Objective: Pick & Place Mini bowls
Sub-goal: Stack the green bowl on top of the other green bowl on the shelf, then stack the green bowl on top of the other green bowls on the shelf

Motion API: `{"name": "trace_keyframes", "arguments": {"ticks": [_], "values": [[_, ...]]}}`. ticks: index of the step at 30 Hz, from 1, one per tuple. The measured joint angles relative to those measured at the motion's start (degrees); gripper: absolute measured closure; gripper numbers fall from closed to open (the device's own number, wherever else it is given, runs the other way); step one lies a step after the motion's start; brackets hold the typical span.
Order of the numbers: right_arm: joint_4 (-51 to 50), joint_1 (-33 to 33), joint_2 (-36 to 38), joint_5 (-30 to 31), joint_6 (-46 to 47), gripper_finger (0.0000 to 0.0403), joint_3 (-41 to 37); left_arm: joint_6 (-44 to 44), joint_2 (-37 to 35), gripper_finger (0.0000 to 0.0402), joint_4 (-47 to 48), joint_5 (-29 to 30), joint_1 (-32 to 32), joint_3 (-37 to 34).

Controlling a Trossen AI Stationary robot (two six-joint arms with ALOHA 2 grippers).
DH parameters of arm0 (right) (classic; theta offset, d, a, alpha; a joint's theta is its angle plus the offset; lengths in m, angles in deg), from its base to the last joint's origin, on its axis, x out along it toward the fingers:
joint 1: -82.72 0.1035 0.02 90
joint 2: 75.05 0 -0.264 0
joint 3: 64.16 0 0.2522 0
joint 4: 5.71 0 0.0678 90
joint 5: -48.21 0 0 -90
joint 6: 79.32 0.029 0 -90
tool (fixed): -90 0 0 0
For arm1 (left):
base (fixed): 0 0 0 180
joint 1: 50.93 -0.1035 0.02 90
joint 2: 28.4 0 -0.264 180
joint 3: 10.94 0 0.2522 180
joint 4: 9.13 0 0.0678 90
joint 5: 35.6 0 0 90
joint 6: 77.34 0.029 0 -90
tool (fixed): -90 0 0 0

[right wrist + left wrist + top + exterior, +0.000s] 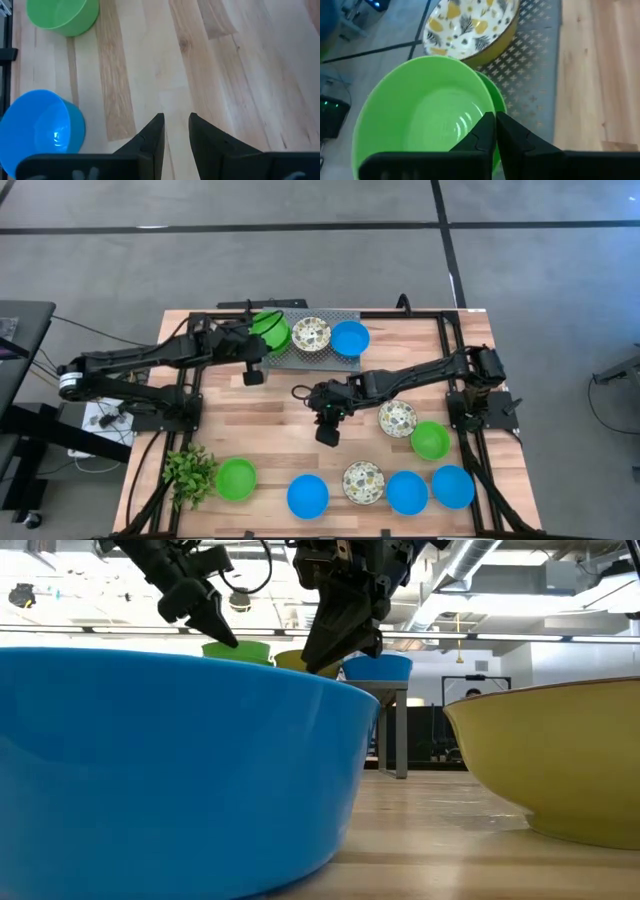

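Observation:
A bright green mini bowl (pixel 427 112) sits tilted inside a second green bowl (pixel 496 97) on the grey perforated tray (pixel 345 363) at the table's far side. My left gripper (pixel 495 117) is shut on it. A patterned bowl (pixel 311 334) and a blue bowl (pixel 349 338) stand beside it on the tray. My right gripper (pixel 176 117) hovers open over bare wood at the table's middle (pixel 305 393), with nothing between its fingers. My left gripper has the upper green bowl's rim (pixel 490 107) on the side nearest the arm, one finger inside the bowl and one outside. The fingers slant down from the table's left. The bowl rests tilted in the green bowl under it.
Along the near edge stand a green bowl (pixel 236 478), a blue one (pixel 307 495), a patterned one (pixel 363 482) and two more blue ones (pixel 407 491). A patterned bowl (pixel 397 417) and a green bowl (pixel 431 440) sit at the right. A small plant (pixel 188 470) stands near left.

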Motion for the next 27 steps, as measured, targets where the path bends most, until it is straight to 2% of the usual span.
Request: {"name": "trace_keyframes", "arguments": {"ticks": [15, 20, 27], "values": [[0.0, 0.0, 0.0, 0.0, -1.7, 0.0326, 0.0, 0.0, 0.2, 0.0323, 0.0, -0.7, -1.5, 0.0], [0.0, 0.0, 0.0, 0.0, -1.7, 0.0326, 0.0, 0.0, 0.2, 0.0322, -0.1, -9.2, -1.3, 0.0], [0.0, 0.0, 0.0, 0.0, -1.7, 0.0326, 0.0, 0.0, 0.2, 0.0325, -0.7, -8.5, -1.2, 0.0]]}}
